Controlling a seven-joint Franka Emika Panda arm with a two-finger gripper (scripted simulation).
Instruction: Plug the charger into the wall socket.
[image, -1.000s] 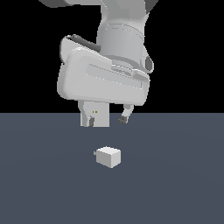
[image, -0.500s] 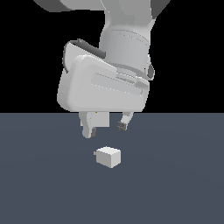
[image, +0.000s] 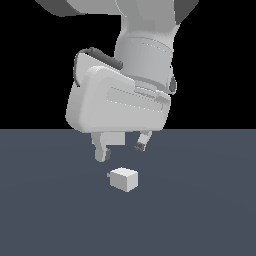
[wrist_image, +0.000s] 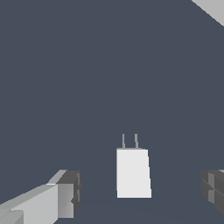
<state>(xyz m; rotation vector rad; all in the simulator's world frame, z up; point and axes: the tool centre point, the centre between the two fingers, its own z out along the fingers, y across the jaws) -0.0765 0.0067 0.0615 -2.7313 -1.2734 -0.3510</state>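
While lying flat on the dark grey floor (image: 200, 220), the charger (image: 123, 179) sits free, a small white cube just below the gripper (image: 121, 151) and touching neither finger. Its two thin prongs (wrist_image: 130, 141) stick out of one end face; on the exterior view they poke toward that view's left, low by the floor. Gripper is spread wide, holds nothing, fingers hang just above the cube. Wrist view shows the charger (wrist_image: 132, 173) between the two fingertips (wrist_image: 69, 194), nearer the middle than either pad, gaps on both sides.

Step in hand, as judged: descend and grasp. To do it well the arm should drop straight so the pads straddle the cube's flat side faces, not the prong face, and close centred so the body does not twist. Prongs must stay clear of the pads and keep pointing one known way for the later insertion. Going too low risks ramming fingertips into the floor; too high means a weak pinch on the top edge.

A pale corner (wrist_image: 211, 8) at the wrist view's edge could be the wall socket, cannot tell; in the exterior view it is a pale panel partly hidden behind the fingers. No containers visible
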